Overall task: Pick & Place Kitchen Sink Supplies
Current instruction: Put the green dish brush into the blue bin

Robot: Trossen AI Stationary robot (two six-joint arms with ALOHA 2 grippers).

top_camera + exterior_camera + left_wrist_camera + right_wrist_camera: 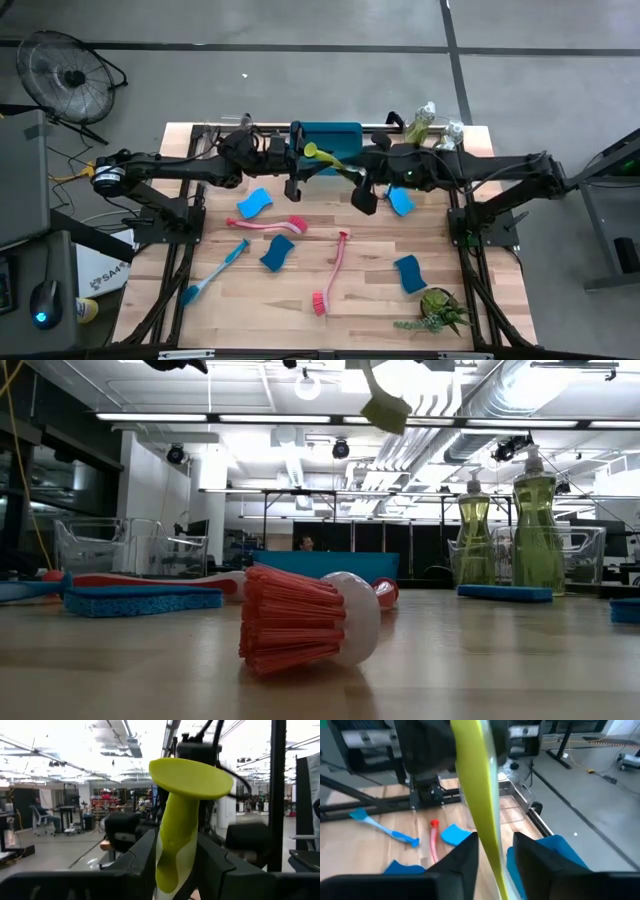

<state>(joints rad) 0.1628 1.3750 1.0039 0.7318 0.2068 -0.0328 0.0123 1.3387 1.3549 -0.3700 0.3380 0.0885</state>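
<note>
Worktop: carrying loose sponges and three brushes, the blue tray lying at its far edge.
Left arm: reaching in level from the left, above the tray.
Right arm: reaching in from the right, meeting the left.
Left gripper: narrowly set, fingers gripping the yellow-green brush by its handle.
Right gripper: fingers sitting narrowly either side of the same handle; contact unclear.
Yellow-green brush: hanging in the air between both grippers.
</note>
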